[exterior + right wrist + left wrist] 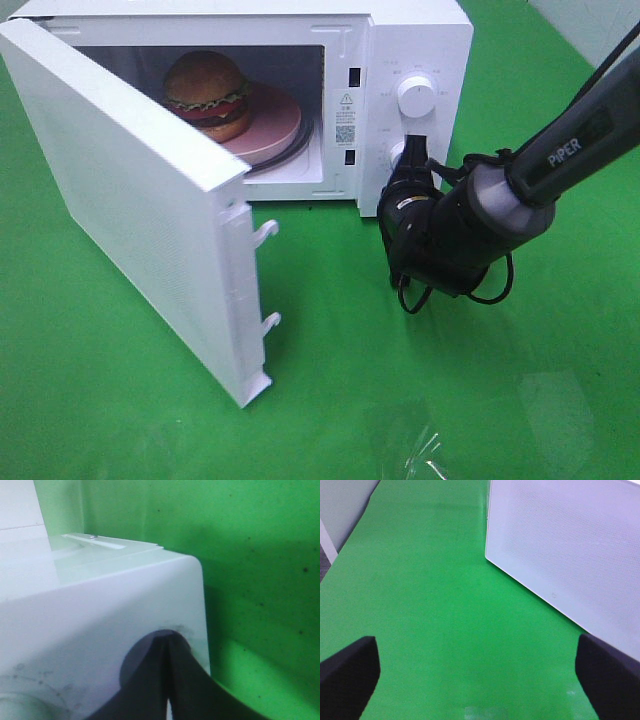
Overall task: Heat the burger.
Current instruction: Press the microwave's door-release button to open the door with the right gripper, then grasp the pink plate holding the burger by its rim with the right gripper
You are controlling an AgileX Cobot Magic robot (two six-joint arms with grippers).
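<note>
1. Green cloth (120,400) lies under my left gripper (479,675). Its fingers are spread wide with nothing between them, and only two dark tips show, cut off by the frame.
2. One door (130,200) stands swung open, with two hooks (268,230) on its edge.
3. One burger (207,95) sits on one pink plate (275,125) inside the white microwave (420,30), covering the plate's left part.
4. Two knobs are on the panel. The upper knob (415,97) is plain to see, but the lower knob (397,152) is mostly hidden behind my right gripper (412,160). Its fingers are pressed together and empty against the panel; I cannot tell whether they touch it.
</note>
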